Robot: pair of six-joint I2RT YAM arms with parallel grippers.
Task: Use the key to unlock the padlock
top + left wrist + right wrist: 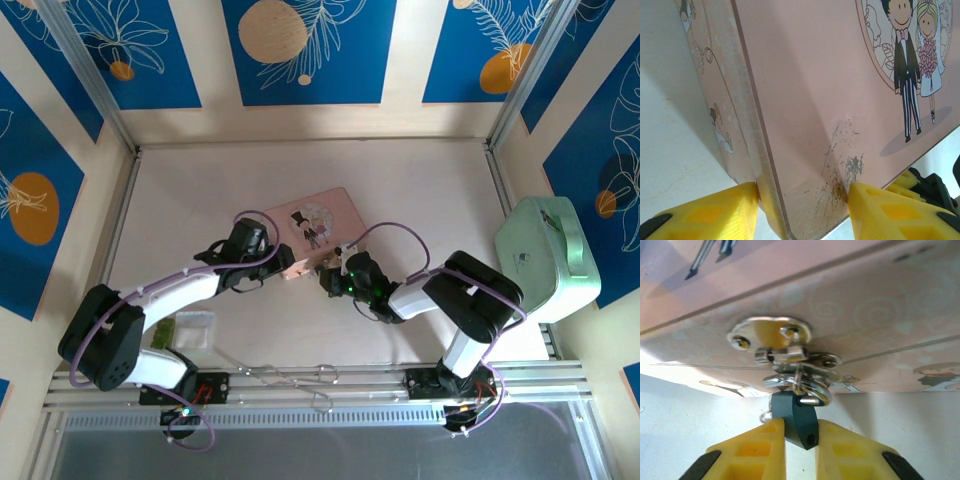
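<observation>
box (pixel 805 100) pink, cartoon couple print | padlock (pixel 797 417) dark teal | case (pixel 548 258) mint green

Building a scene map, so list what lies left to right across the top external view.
clear packet → pink box → mint-green case

Count on inspection:

- Robot arms: two, the left arm (pixel 180 290) and the right arm (pixel 415 297).
- Pink illustrated tin box (pixel 322 222): one.
- Padlock (pixel 796 417): one.
- Mint-green carry case (pixel 548 258): one.
- Looped scissor-like metal tool (pixel 285 376): one.
- Small clear packet (pixel 192 328): one.
</observation>
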